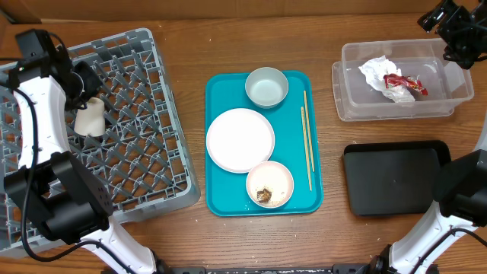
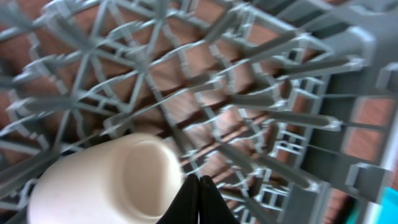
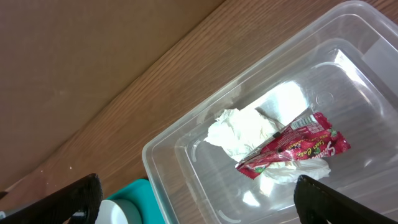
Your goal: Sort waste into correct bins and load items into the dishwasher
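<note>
Since the white cup [image 2: 106, 183] lies on its side on the lattice floor of the grey dish rack [image 1: 144, 152], at the left edge of the table, my left gripper [image 2: 199, 196] has nothing to carry. Its two fingertips are pressed together just beside the cup's rim and grip nothing. I count the cup as delivered, though it is tipped over rather than standing mouth-down, so it may want righting.

My right gripper [image 3: 202, 199] hangs over the clear tub [image 1: 350, 106] at the far right corner, fingers spread wide with nothing between them. Below it the crumpled napkin [image 3: 242, 130] and the red-and-brown wrapper [image 3: 292, 149] rest on the tub floor, the wrapper lying across the napkin. Dry rubbish belongs there. The black tray [image 1: 396, 179] by the right edge, nearer me, is bare, and I take it to be for food waste.

The other items sit on the teal serving tray [image 1: 221, 202] mid-table. They are the plate [image 1: 240, 139], an empty bowl [image 1: 266, 86] toward the far edge, a second bowl [image 1: 269, 183] toward the near edge holding brown scraps [image 1: 264, 195], and the chopsticks [image 1: 307, 144] along the tray's right side. I think the scraps should go into the black tray before that bowl goes to the rack.
</note>
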